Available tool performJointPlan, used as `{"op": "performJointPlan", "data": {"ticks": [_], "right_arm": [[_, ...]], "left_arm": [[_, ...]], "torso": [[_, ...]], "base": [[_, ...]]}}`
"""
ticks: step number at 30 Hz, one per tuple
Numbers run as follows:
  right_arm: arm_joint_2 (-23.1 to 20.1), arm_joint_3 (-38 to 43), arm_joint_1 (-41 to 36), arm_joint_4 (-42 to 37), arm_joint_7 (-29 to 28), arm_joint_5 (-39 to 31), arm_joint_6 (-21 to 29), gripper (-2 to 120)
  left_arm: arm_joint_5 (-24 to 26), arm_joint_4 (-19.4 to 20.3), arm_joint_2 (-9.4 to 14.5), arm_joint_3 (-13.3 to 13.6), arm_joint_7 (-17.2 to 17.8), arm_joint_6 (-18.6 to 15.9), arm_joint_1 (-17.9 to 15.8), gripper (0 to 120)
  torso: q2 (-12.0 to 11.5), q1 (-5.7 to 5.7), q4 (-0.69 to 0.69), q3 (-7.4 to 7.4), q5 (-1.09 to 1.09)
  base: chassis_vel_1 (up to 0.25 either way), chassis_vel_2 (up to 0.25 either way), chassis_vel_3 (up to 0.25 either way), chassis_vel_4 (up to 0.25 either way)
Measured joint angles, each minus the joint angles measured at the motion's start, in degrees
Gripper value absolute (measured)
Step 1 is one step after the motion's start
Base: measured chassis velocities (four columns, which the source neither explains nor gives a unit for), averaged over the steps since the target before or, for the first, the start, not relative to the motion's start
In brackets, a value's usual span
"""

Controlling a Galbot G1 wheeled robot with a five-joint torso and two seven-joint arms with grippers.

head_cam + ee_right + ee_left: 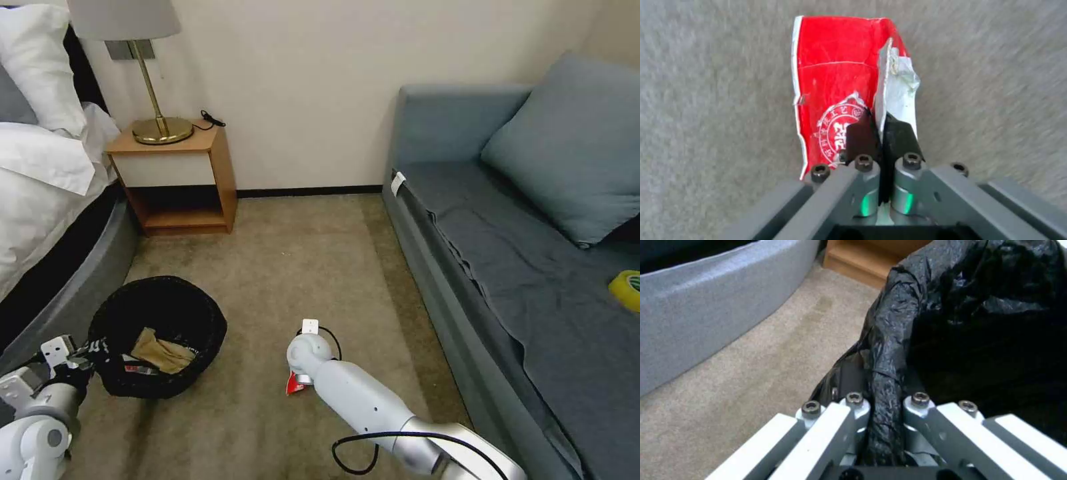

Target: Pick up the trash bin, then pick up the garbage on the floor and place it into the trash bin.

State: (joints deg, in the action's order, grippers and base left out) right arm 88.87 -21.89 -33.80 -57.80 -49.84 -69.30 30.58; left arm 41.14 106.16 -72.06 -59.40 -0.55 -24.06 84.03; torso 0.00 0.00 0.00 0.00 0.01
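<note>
The round black trash bin (160, 333) with its glossy liner is at the lower left, held by my left gripper (90, 357), which is shut on the rim (885, 406). Inside the bin lie a brown paper piece (162, 351) and a bit of red-and-white wrapper (137, 368). My right gripper (297, 381) is low over the carpet in the middle, shut on a red-and-white packet (835, 93); the black fingertips (862, 135) pinch the packet's torn edge. A red corner of the packet (291, 386) shows under the right wrist in the head view.
A bed with a grey base (73, 287) lies along the left. A wooden nightstand (177, 180) with a brass lamp stands by the wall. A blue-grey sofa (520, 267) fills the right, with a yellow tape roll (627, 289) on it. Open carpet (293, 267) lies between.
</note>
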Motion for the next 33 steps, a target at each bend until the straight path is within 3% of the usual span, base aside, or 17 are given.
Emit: {"op": "performJointPlan", "data": {"ticks": [9, 22, 28, 33], "right_arm": [[-6.11, -0.90, 0.28, -9.67, -0.93, 0.77, -1.66, 0], [-14.88, -1.72, 4.08, -31.37, -0.60, 3.99, -5.85, 0], [-13.73, -5.43, 9.94, -36.66, 4.88, 10.26, -12.21, 0], [-12.12, -9.02, 13.85, -40.04, 9.18, 10.86, -15.22, 0]], "left_arm": [[-0.09, 0.50, -0.11, 0.29, 0.02, -0.07, 0.47, 4], [-1.72, 1.16, -0.46, 2.97, 0.17, -0.61, -0.22, 4], [-2.11, 1.55, -0.97, 3.74, 0.40, -1.39, -0.98, 4], [-2.26, 1.57, -0.99, 4.03, 0.67, -1.87, -1.41, 4]], "torso": [[0.00, 0.00, 0.00, 0.00, 0.00], [0.00, 0.00, -0.01, 0.00, 0.00], [0.01, 0.00, 0.01, 0.00, 0.00], [0.01, 0.00, 0.01, 0.00, -0.01]], "base": [[0.000, 0.000, 0.000, 0.000], [0.000, 0.000, 0.000, 0.000], [0.000, 0.000, 0.000, 0.000], [0.000, 0.000, 0.000, 0.000]]}}
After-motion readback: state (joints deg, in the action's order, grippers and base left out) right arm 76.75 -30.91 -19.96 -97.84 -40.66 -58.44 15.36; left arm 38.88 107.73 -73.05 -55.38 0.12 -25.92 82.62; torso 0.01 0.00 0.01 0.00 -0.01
